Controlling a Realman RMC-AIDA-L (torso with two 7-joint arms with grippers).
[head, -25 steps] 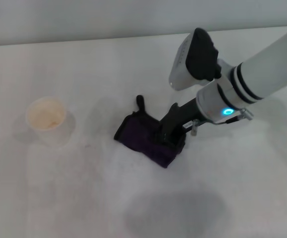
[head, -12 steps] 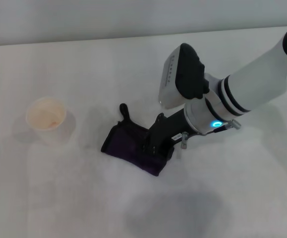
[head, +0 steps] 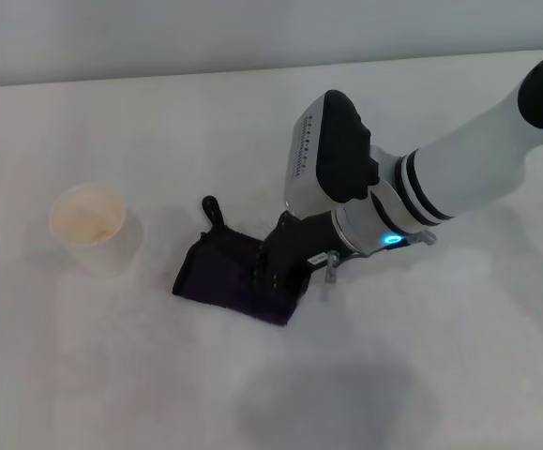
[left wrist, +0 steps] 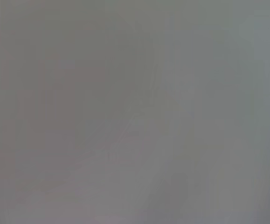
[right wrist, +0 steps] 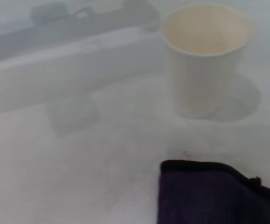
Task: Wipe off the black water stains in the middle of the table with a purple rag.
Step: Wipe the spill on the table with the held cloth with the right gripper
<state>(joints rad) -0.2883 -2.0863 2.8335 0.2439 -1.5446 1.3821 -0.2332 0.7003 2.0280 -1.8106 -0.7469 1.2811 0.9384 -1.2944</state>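
Right gripper (head: 273, 273) pressed down on purple rag (head: 217, 272), mid-frame on the table (head: 421, 375); finger state not discernible. Rag flat, loop pointing to upper left, right of a pale cup (head: 87, 223) and well apart from it. Left arm out of sight.

We see a bare lab-like test bench: a plain white table (head: 112, 375), grey wall (head: 205, 33), nothing homely nearby.
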